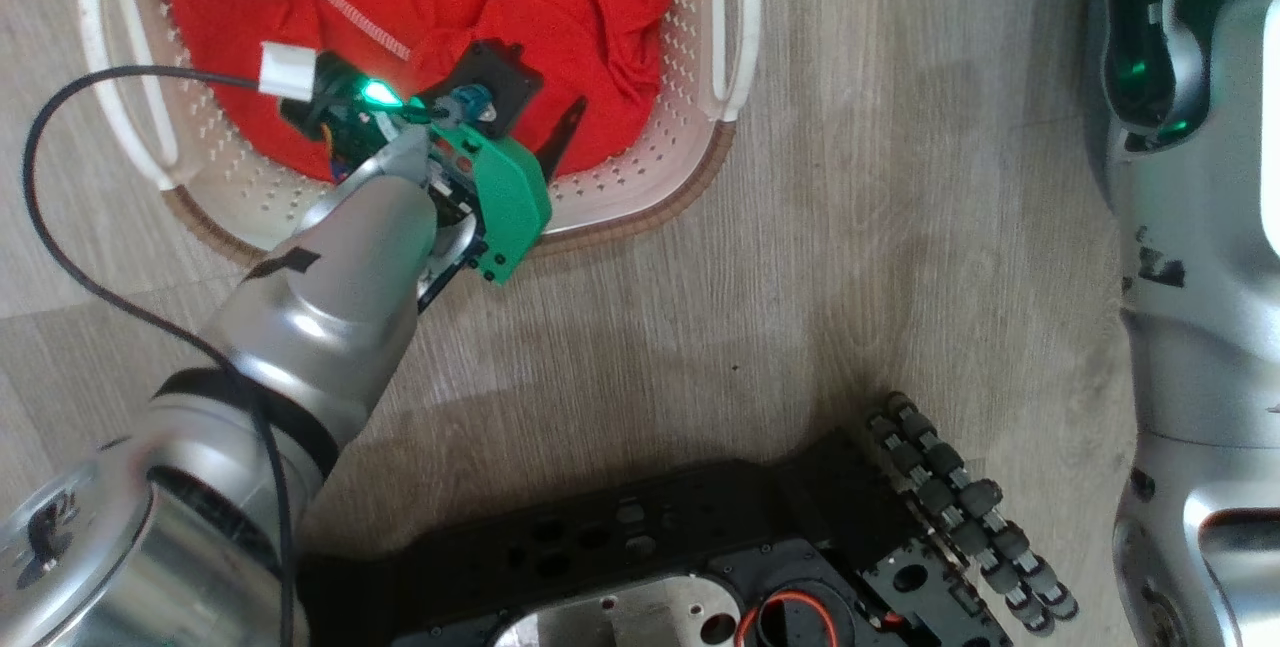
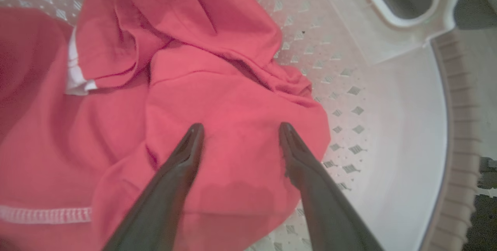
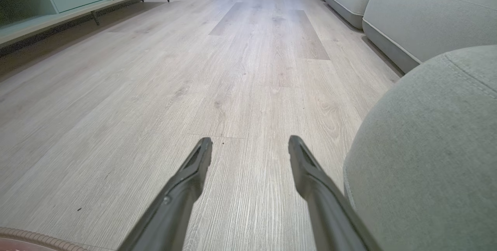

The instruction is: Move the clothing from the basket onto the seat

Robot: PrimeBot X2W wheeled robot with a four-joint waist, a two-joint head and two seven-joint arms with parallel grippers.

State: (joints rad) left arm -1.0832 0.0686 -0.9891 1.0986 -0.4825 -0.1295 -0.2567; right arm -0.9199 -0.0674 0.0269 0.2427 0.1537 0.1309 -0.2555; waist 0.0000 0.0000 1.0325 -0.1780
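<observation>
Nearest: my left pincer [image 2: 241, 126], fingers apart, empty, tips at the clothing [image 2: 217, 99], contact unclear. Item: red heap, lying inside the basket [image 2: 388, 127]. My right pincer [image 3: 250, 139]: apart, idle beside the seat [image 3: 427, 158]. Step: the grasp. Next, I judge: press down, pinch a fold, lift.

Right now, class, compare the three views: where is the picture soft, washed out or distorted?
Head view: crisp, but a green light glares. Left wrist view: clothing washed to pink, left claw soft. Right wrist view: floor sharp, wide lens stretching the near seat.
</observation>
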